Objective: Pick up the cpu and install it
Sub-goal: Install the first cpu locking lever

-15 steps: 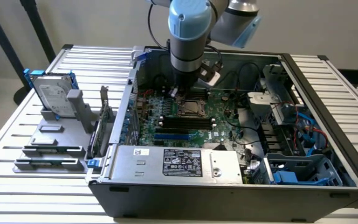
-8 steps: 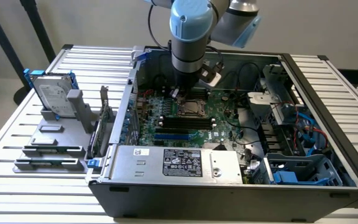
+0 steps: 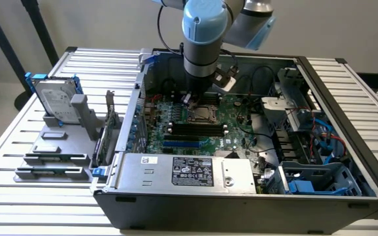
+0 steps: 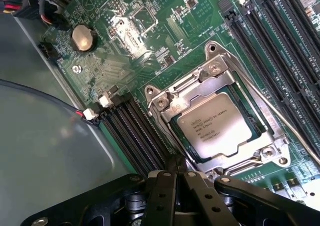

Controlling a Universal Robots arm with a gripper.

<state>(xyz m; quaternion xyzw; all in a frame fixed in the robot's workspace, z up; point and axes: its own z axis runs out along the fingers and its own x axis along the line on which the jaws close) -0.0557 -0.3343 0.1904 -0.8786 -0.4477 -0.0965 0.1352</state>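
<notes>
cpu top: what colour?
Silvery metal with dark printed text; the cpu sits in its socket on the green motherboard. Clearest in the wrist view.

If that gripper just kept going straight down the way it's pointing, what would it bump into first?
Probably the metal socket frame around the cpu seated in the motherboard; the shut gripper hangs just off its edge, though depth is hard to judge.

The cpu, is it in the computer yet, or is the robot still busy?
Done, by the look of it: the cpu lies flat inside the silver socket frame on the green motherboard. In hand: nothing, since the pincer is shut and empty, just beside the socket. Left: whether the frame is latched, I cannot tell.
</notes>
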